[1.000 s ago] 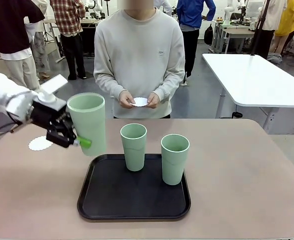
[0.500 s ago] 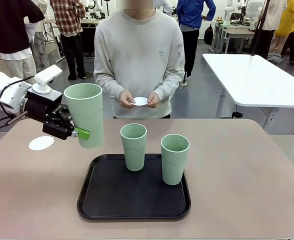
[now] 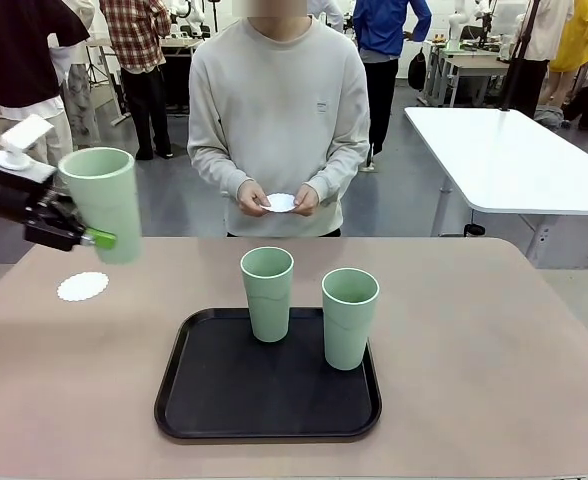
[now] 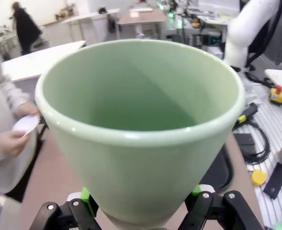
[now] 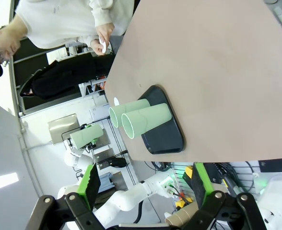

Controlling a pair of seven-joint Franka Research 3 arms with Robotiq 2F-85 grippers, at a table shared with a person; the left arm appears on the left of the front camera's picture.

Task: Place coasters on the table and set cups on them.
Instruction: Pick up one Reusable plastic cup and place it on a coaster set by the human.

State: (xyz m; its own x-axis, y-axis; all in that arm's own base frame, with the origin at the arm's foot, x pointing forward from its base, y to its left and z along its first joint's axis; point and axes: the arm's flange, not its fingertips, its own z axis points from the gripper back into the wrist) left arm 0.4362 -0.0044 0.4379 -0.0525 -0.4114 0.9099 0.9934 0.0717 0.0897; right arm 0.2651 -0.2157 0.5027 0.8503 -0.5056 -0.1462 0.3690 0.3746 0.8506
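Because it looks like thin plastic, the held cup (image 3: 104, 195) should be light, stiff and slick; take it low on the wall. Left gripper (image 3: 109, 236) clamps it there, aloft at ten o'clock from the tray (image 3: 224, 400), coaster (image 3: 82, 287) at its six. Right gripper (image 5: 144, 184): jaws wide, empty. Left wrist view adds the cup's empty interior.

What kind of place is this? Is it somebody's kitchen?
Not a kitchen; probably a robot lab. A robot's left gripper holds a cup, a white work table stands behind, and cables lie on the floor.
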